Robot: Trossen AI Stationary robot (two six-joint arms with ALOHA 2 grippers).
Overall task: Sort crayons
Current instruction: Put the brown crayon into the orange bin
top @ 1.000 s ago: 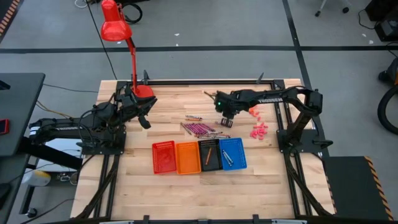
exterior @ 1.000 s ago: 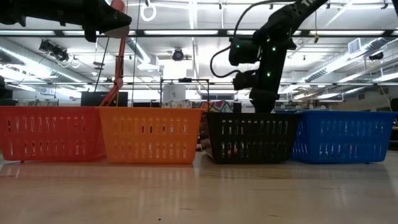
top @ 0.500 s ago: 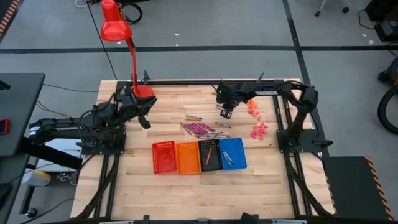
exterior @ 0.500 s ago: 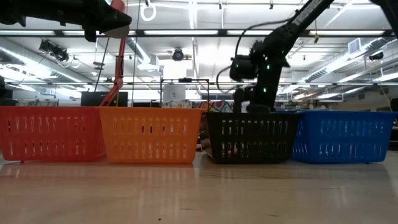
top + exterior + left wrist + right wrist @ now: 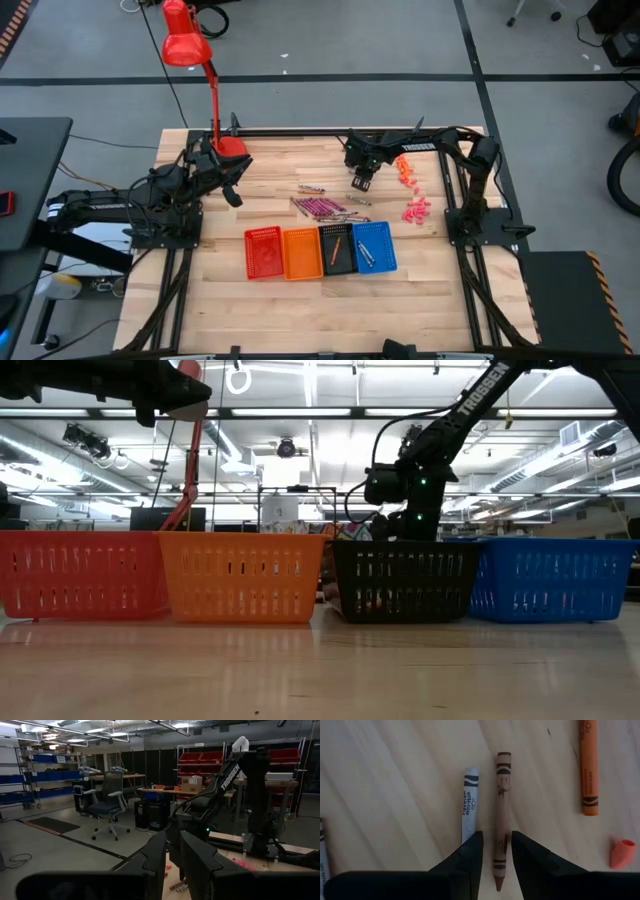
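My right gripper [image 5: 362, 184] points down over the loose crayons [image 5: 335, 205] lying behind the row of baskets. It is open [image 5: 497, 837], with a finger on either side of a brown crayon [image 5: 502, 810] that lies flat on the wood; no grip on it shows. Beside it lie a silvery-white crayon [image 5: 469, 802] and an orange crayon [image 5: 588, 767]. A bunch of magenta crayons [image 5: 318, 207] lies to the left. My left gripper [image 5: 233, 195] waits raised at the table's left, with a narrow gap between its fingers [image 5: 172, 840] and nothing in it.
Red [image 5: 263, 252], orange [image 5: 300, 254], black [image 5: 337, 250] and blue [image 5: 374, 247] baskets stand in a row near the table's middle. The black and the blue each hold a crayon. Pink bits [image 5: 417, 209] and orange bits [image 5: 404, 172] lie to the right. A red lamp [image 5: 232, 147] stands at the far left.
My right gripper has sunk toward the table and drawn a little toward the far edge, its arm swinging along that edge. It now stands low over the loose crayons. The crayons and baskets have not moved.
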